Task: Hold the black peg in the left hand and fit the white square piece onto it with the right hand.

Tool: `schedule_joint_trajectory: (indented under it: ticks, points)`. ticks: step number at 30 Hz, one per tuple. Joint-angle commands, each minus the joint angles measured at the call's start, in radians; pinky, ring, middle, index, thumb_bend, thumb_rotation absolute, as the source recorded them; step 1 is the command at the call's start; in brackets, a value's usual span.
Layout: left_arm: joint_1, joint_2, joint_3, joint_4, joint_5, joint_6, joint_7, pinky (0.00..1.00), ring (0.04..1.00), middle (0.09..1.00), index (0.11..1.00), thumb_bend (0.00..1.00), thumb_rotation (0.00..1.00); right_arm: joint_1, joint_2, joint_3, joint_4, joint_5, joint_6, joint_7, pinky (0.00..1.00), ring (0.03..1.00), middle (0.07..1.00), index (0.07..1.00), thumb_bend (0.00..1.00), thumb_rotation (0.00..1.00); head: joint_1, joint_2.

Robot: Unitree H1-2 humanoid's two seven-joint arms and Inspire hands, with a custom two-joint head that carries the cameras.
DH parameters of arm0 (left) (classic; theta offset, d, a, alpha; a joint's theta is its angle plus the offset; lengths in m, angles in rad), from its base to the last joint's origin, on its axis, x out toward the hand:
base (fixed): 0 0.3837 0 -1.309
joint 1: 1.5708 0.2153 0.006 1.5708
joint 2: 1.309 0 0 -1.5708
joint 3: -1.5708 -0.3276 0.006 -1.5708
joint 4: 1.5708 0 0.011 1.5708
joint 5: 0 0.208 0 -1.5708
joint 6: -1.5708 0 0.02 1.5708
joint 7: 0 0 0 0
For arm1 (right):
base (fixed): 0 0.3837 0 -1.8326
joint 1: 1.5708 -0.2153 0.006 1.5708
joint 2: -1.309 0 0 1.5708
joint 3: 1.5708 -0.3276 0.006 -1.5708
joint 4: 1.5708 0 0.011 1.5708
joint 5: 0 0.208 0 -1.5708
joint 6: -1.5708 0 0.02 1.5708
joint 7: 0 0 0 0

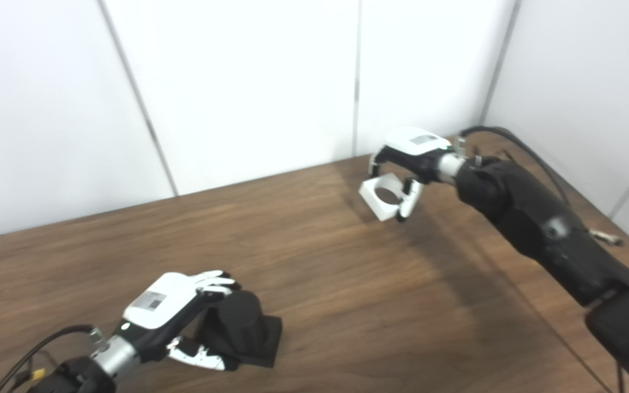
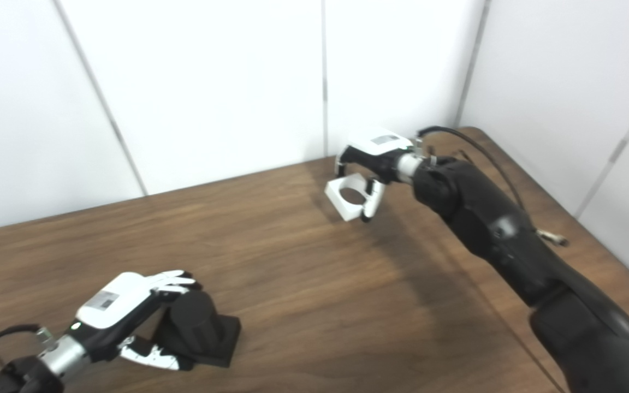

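**Both parts gripped, well apart**

At lower left of the frame, the left hand wraps its fingers and thumb around the black peg, whose square base sits on the wooden table. At upper right, the right hand pinches the white square piece, tilted and raised above the tabletop.

Black peg: upright cylinder on a square base, standing on the table, near left. White square piece: round central hole, tilted, raised above the table, far right.
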Motion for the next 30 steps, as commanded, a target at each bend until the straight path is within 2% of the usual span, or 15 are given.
schedule_joint_trajectory:
  ticks: [1,6,12,19,24,30]
  points:
    - [0.023,0.047,-0.027,0.025,0.073,0.036,-0.091,0.78,0.900,0.828,0.487,0.52,0.06,-0.036,-0.024,-0.025,-0.055,0.019,0.000,0.003,0.71,0.810,0.778,0.482,0.52,0.13,0.021,0.006]
    - [0.020,0.042,-0.031,0.003,0.081,0.072,-0.120,0.79,0.918,0.841,0.488,0.52,0.06,-0.034,-0.017,-0.030,-0.108,0.036,-0.004,0.031,0.71,0.814,0.781,0.481,0.52,0.13,0.077,0.025]
    - [0.013,0.028,-0.037,-0.013,0.084,0.102,-0.138,0.80,0.921,0.846,0.488,0.52,0.07,-0.036,-0.023,-0.033,-0.148,0.078,-0.050,0.055,0.71,0.800,0.774,0.481,0.52,0.13,0.139,0.053]
    - [0.005,0.006,-0.045,-0.026,0.083,0.142,-0.164,0.81,0.928,0.851,0.488,0.52,0.07,-0.036,-0.023,-0.040,-0.210,0.123,-0.037,0.116,0.72,0.808,0.778,0.481,0.52,0.13,0.202,0.075]
    - [-0.004,-0.009,-0.048,-0.020,0.094,0.146,-0.159,0.79,0.919,0.851,0.488,0.52,0.07,-0.043,-0.018,-0.042,-0.256,0.152,-0.025,0.161,0.73,0.800,0.780,0.481,0.52,0.13,0.227,0.087]
    - [-0.009,-0.016,-0.049,-0.013,0.097,0.146,-0.154,0.79,0.917,0.856,0.488,0.52,0.07,-0.058,-0.007,-0.032,-0.284,0.170,-0.052,0.189,0.68,0.789,0.775,0.480,0.52,0.13,0.250,0.092]
